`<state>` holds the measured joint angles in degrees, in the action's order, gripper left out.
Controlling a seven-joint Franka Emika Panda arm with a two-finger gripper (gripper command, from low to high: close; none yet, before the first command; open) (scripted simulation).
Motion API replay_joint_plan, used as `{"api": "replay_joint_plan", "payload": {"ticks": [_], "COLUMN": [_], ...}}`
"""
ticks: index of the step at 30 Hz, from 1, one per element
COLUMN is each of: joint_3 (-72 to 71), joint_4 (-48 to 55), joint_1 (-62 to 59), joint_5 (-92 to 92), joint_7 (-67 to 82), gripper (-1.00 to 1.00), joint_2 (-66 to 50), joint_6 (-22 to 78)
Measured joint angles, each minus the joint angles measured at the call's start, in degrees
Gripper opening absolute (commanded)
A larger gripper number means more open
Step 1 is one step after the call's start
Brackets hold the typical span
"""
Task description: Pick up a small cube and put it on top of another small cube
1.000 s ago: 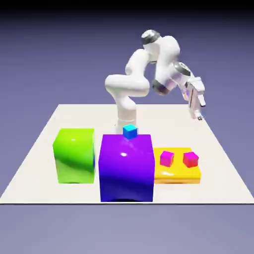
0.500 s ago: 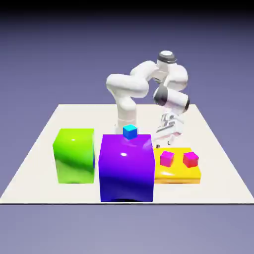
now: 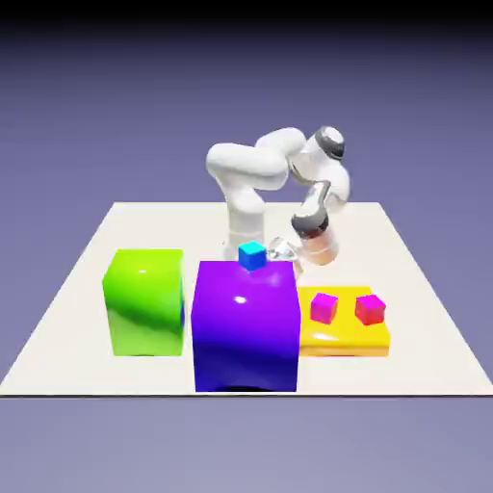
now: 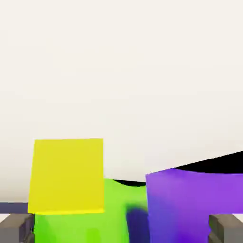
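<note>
In the hand view a small cube (image 4: 66,175) shows a yellow face with a thin orange strip along its lower edge, left of the middle and just above my left fingertip (image 4: 16,228). My gripper (image 4: 121,228) is open, its tips far apart with nothing between them. The exterior view hides this cube. There my gripper (image 3: 282,252) is low behind the big purple block (image 3: 244,323), close to the tiny blue cube (image 3: 252,255) on that block's top.
A big green block (image 3: 144,300) stands left of the purple one. At the right a yellow slab (image 3: 347,339) carries two magenta-pink cubes (image 3: 324,307) (image 3: 370,309). Green block (image 4: 90,223) and purple block (image 4: 194,204) fill the hand view's bottom.
The arm has swung from high at the exterior view's right, down and left, until the hand sits low behind the purple block near the blue cube. No object has moved.
</note>
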<state>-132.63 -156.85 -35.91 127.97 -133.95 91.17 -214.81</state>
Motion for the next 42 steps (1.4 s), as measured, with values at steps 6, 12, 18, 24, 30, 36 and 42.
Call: {"api": "replay_joint_plan", "payload": {"ticks": [6,12,18,24,30,36,42], "joint_3": [-3.0,-4.1,0.3,10.3,18.4,25.6,32.9], "joint_4": [0.3,0.5,0.4,0.1,0.8,2.1,3.5], "joint_1": [-4.1,-5.6,-0.4,8.6,11.5,11.5,11.5], "joint_5": [-10.0,-14.2,-0.2,1.5,4.8,8.4,12.1], "joint_7": [8.0,11.4,-0.3,1.1,12.2,27.2,42.1], "gripper": [0.00,-1.00,-1.00,-1.00,-1.00,-1.00,-1.00], "joint_2": [4.9,6.8,0.5,-0.5,-8.3,-18.5,-28.8], "joint_6": [3.2,4.5,0.4,14.6,27.7,39.6,51.5]}}
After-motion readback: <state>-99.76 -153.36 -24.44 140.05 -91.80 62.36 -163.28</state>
